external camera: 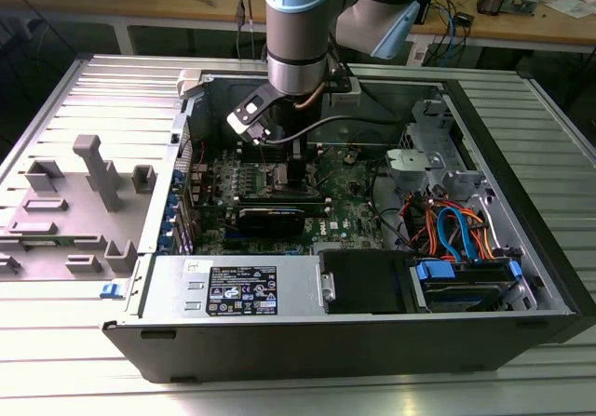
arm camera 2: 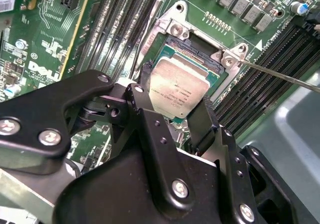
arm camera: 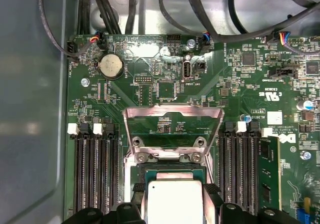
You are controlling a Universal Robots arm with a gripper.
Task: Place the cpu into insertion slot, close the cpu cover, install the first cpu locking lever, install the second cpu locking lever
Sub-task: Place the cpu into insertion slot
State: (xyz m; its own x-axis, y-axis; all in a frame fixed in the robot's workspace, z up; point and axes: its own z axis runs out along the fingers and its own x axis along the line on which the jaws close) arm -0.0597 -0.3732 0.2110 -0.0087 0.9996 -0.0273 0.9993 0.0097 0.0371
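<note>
A ribbed silver metal bench (external camera: 56, 360) spans the exterior view, with bright glare across its lower slats. Along the frame's top runs a wooden bench (external camera: 84, 8) strewn with cables (external camera: 453, 16), dark underneath.

Computer case (external camera: 307, 351) on table (external camera: 56, 360), open side up. Motherboard (external camera: 358, 207) flat on its floor. Cpu (arm camera: 174, 204) over insertion slot (arm camera: 172, 170), gripper (arm camera: 174, 190) fingers pressed on two opposite edges; seated or not, cannot tell. Cpu cover (arm camera: 172, 113) raised at slot's hinge edge, apart from cpu. Memory slots (arm camera: 92, 174) flank slot on both sides. Coin battery (arm camera: 111, 65) beyond cover.
</note>
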